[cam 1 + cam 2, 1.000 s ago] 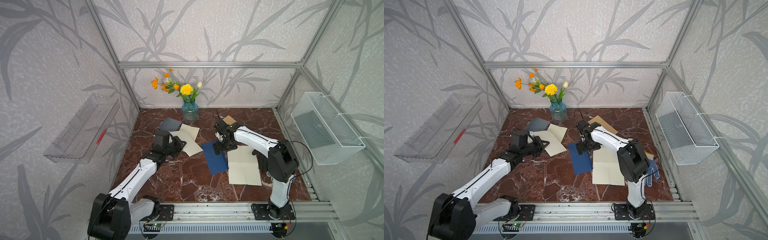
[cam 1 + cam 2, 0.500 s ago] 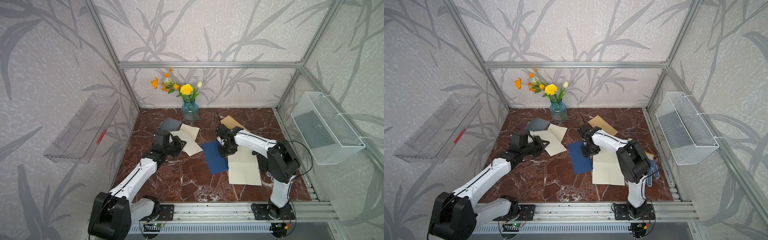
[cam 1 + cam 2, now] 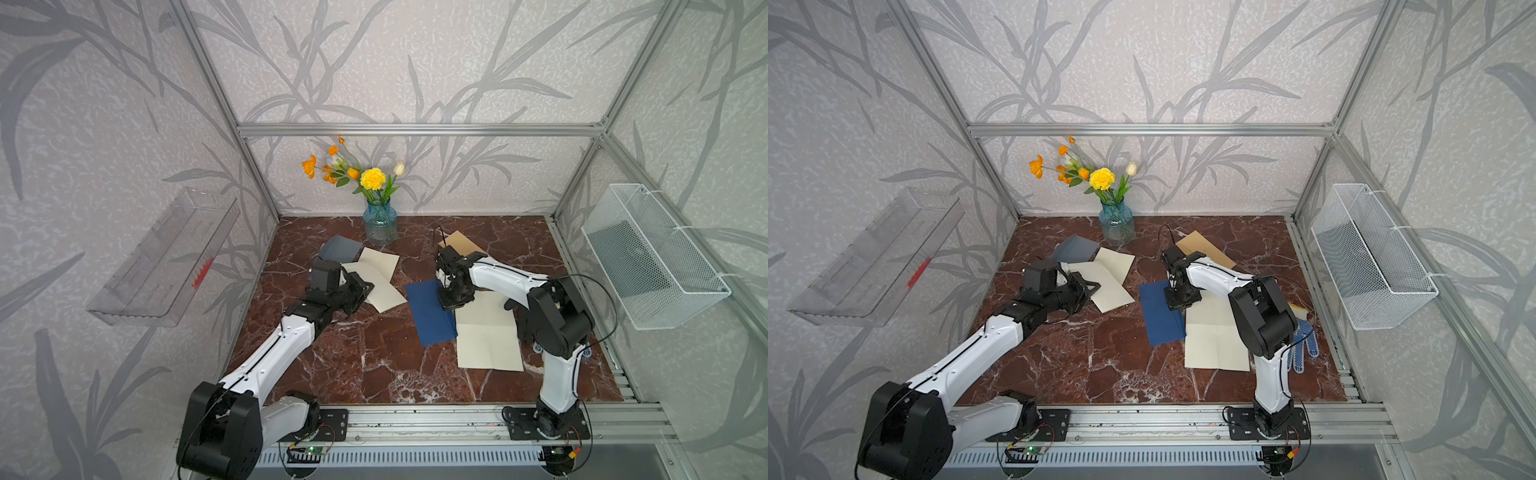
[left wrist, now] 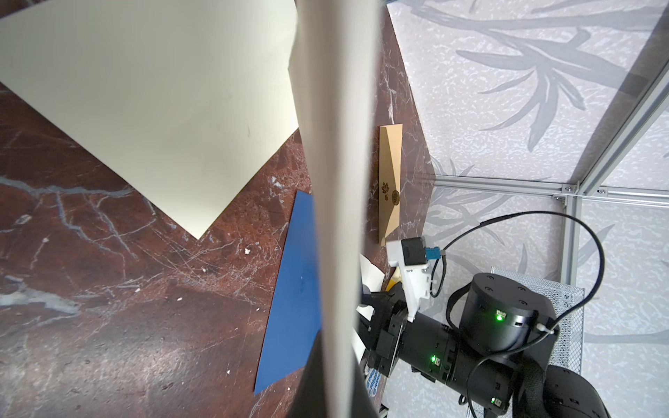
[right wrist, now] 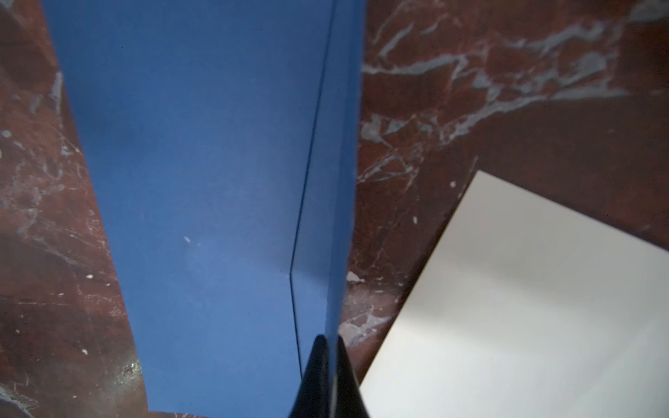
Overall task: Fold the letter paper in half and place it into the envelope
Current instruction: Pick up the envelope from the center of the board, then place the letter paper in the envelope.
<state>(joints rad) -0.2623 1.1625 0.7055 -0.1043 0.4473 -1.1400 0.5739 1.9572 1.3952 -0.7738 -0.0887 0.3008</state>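
While the right gripper [image 3: 451,302] pinches the raised flap of the envelope [image 3: 432,322], it lies on the counter [image 3: 353,365] | left gripper [image 3: 365,289]: closed on a lifted edge of the letter paper [image 3: 388,296] | letter paper: left of envelope, apart

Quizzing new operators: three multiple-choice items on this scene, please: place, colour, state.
1. The tan kraft paper envelope lies: A. toward the back wall, beyond the right gripper; B. by the front rail; C. against the left wall.
2. The long rectangular paper envelope that gripper pinches is: A. grey; B. navy blue; C. tan.
3. The left gripper is: A. open; B. shut on the cream letter paper; C. shut, empty.
Answers: A, both top views show it; B, blue edge pinched in the right wrist view; B, cream sheet held in the left wrist view.
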